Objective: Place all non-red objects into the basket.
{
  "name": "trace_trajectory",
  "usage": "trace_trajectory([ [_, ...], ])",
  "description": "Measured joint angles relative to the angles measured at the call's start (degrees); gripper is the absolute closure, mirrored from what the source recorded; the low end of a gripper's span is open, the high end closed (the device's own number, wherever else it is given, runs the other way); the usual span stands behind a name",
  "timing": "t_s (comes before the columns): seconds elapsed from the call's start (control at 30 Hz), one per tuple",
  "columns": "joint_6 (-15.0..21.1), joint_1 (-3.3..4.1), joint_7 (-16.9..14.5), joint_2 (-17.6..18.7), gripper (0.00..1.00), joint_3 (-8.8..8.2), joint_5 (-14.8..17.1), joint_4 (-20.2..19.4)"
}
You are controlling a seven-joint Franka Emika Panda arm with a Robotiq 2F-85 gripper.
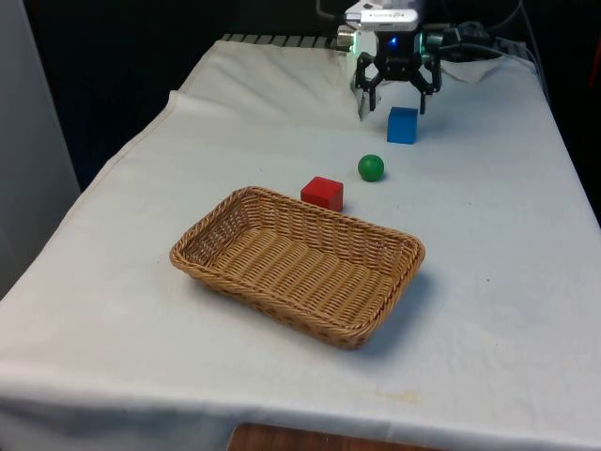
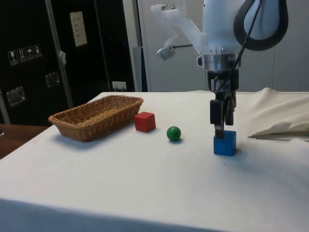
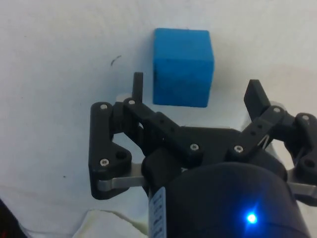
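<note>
A blue cube rests on the white cloth at the far end of the table. My gripper hangs open just above it and slightly behind, with the cube lying mostly beyond the fingertips rather than between them. A green ball lies nearer the middle. Beside it sits a red cube, close to the far rim of the wicker basket. Nothing lies in the basket.
A raised fold of cloth sits close behind the gripper. Cables trail at the far end, on the front view's right. Open cloth stretches around the basket on all sides.
</note>
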Motion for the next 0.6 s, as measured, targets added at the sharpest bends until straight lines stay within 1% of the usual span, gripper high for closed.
trace_trajectory([
  [0.03, 0.00, 0.06, 0.00, 0.17, 0.00, 0.34, 0.46, 0.06],
  [0.07, 0.00, 0.06, 0.00, 0.17, 0.00, 0.34, 0.46, 0.06],
  [0.1, 0.06, 0.11, 0.00, 0.29, 0.00, 0.74, 0.92, 0.06],
  [0.13, 0.11, 0.17, 0.00, 0.57, 0.00, 1.49, 1.78, 0.11],
  [0.3, 0.52, 0.34, 0.00, 1.26, 0.00, 3.15, 3.78, 0.23],
  [0.33, 0.63, 0.34, 0.00, 1.55, 0.00, 3.72, 4.35, 0.34],
  [0.37, 0.63, 0.34, 0.00, 1.55, 0.00, 3.72, 4.35, 0.34],
  [0.47, 0.63, 0.40, 0.00, 2.12, 0.00, 4.47, 5.16, 0.80],
  [0.6, 0.63, 0.34, 0.00, 3.15, 0.00, 4.58, 5.27, 1.89],
])
